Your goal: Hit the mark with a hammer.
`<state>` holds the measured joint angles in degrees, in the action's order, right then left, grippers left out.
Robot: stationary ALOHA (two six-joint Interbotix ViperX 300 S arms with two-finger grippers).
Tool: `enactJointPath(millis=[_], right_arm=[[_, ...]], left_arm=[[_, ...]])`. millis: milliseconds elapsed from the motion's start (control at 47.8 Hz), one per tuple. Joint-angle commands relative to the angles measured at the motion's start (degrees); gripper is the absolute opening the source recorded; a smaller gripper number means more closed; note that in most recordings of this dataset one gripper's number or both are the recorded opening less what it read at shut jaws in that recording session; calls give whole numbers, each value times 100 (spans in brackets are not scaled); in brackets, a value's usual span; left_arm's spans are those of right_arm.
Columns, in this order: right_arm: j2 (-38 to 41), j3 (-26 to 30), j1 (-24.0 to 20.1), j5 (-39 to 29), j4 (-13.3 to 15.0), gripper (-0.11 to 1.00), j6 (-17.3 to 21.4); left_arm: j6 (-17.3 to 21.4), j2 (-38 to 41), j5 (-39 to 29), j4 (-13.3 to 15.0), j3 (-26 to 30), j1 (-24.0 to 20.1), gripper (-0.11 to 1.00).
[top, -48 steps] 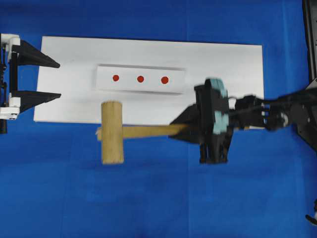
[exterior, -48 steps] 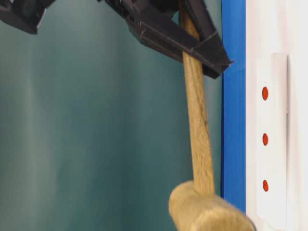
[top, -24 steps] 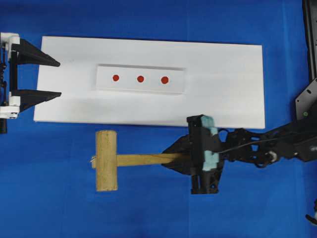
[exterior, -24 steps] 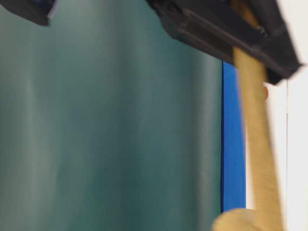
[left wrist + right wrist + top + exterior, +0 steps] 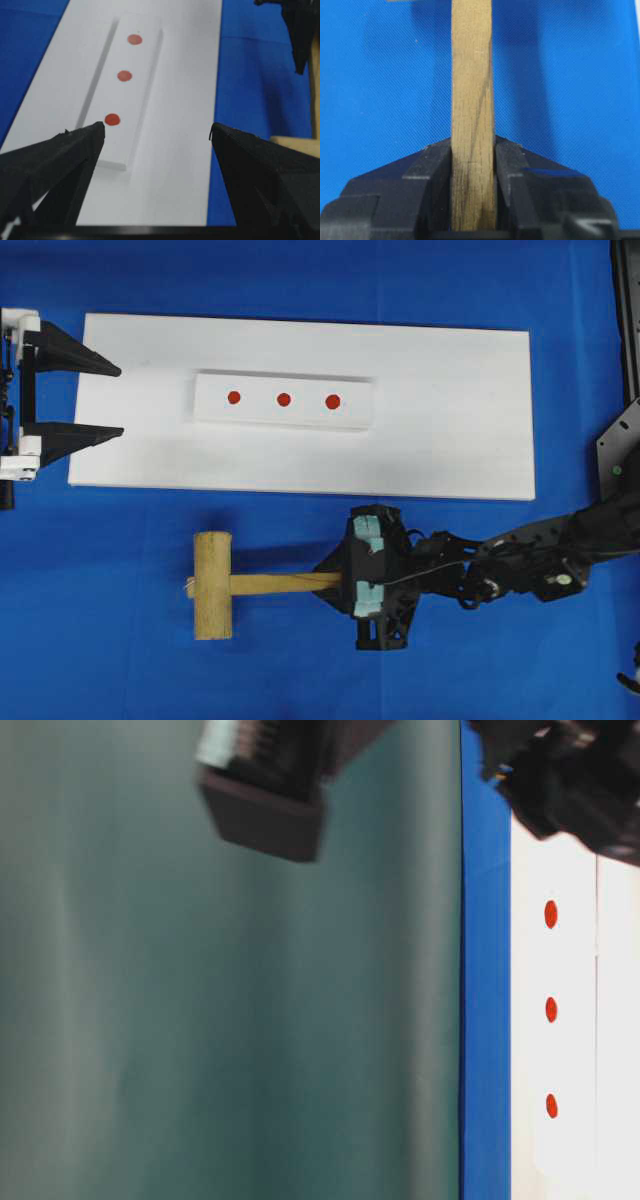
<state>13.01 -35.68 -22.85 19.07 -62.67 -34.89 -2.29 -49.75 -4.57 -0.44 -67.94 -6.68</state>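
The wooden hammer (image 5: 214,584) lies low over the blue cloth, in front of the white board (image 5: 450,410), its head to the left and its handle (image 5: 472,115) pointing right. My right gripper (image 5: 335,582) is shut on the handle; both fingers press its sides in the right wrist view (image 5: 472,150). Three red marks (image 5: 283,399) sit in a row on a raised white strip (image 5: 360,405) on the board; they also show in the left wrist view (image 5: 124,76) and the table-level view (image 5: 551,1010). My left gripper (image 5: 118,400) is open and empty at the board's left end.
Blue cloth (image 5: 120,660) covers the table around the board. The right arm (image 5: 520,560) stretches in from the right edge. A black stand (image 5: 628,320) is at the far right. In the table-level view, blurred dark gripper parts (image 5: 265,795) fill the top.
My right gripper has carried the hammer down and toward the front, off the board's near edge and onto the blue cloth area. The left gripper has not moved.
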Motion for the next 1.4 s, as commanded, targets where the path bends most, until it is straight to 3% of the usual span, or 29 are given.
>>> enactJointPath(millis=[0, 356, 461, 586, 670, 900, 1130, 1382], right_arm=[[44, 202, 18, 114, -35, 8, 9], [229, 185, -18, 70, -53, 13, 35], [264, 158, -26, 53, -62, 34, 35], [325, 149, -26, 88, -114, 71, 35], [325, 141, -18, 97, -114, 88, 35], [114, 114, -18, 132, -105, 85, -44], [-738, -114, 62, 88, -88, 85, -255], [-1661, -396, 536, -149, -97, 85, -677]], left_arm=[[9, 35, 70, 0, 44, -18, 84], [9, 26, 79, 0, 35, -53, 84], [9, 26, 88, 0, 35, -62, 84], [9, 18, 88, 0, 35, -79, 84], [9, 18, 88, 0, 35, -97, 84], [0, 18, 88, 0, 44, -132, 84], [-9, 18, 79, 9, 35, -132, 84], [9, -9, 70, 9, 53, -132, 84]])
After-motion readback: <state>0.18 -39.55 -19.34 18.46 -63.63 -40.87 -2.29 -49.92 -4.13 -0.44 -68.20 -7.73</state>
